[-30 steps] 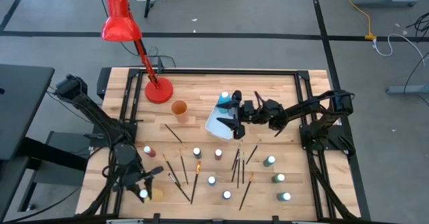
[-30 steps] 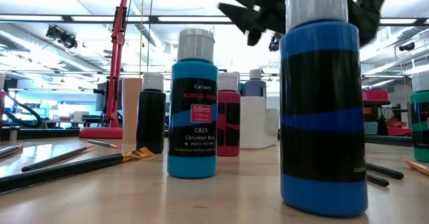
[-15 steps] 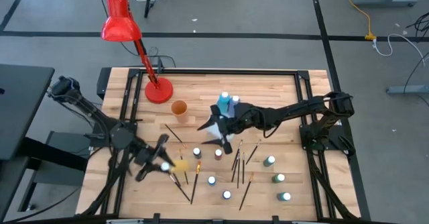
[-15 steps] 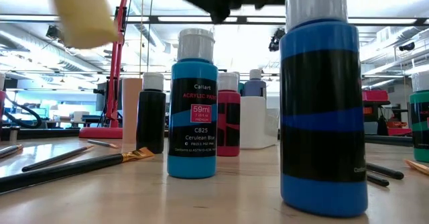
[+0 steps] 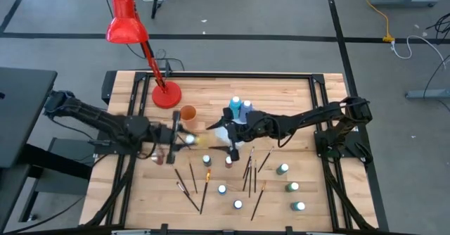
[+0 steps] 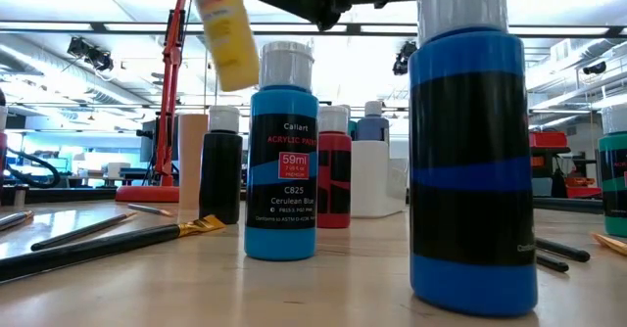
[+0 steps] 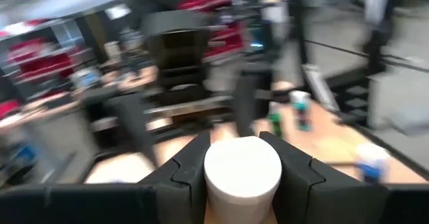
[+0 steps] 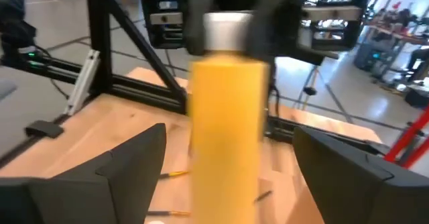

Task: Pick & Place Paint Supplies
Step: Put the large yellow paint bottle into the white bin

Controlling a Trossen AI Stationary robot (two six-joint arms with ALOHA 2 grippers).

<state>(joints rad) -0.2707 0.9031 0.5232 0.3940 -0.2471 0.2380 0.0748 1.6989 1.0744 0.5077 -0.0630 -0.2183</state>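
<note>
My left gripper [image 5: 181, 138] [image 7: 242, 165] is shut on a yellow paint bottle [image 5: 192, 139] [image 6: 225, 28] [image 8: 226, 117], held in the air over the middle of the table. My right gripper [image 5: 219, 139] [image 8: 231, 177] stands open just right of it, fingers spread and facing the bottle; I cannot tell whether they touch it. More white-capped bottles [image 5: 221, 189] [image 6: 284, 170] stand on their bases on the wood. Several brushes [image 5: 249, 172] [image 6: 118, 234] lie flat among them. My left gripper pinches the yellow bottle by its white cap [image 7: 221, 177] between its two fingers, one on each side. The fingers come in level from the table's left. The bottle sticks out to the right from them, roughly level, its yellow body [image 8: 226, 137] clear of the table.
A white bin [image 5: 226, 124] with two blue bottles [image 5: 240, 106] stands behind my right gripper. An orange cup [image 5: 188, 113] and the red lamp's base [image 5: 166, 94] stand at the far left. A large blue bottle [image 6: 473, 151] is close to the low camera.
My left gripper has lifted the yellow bottle off the table's near left part and carried it up, toward the far edge and the right, tipping from pointing down to level. My right gripper has come away from the white bin toward the left.
</note>
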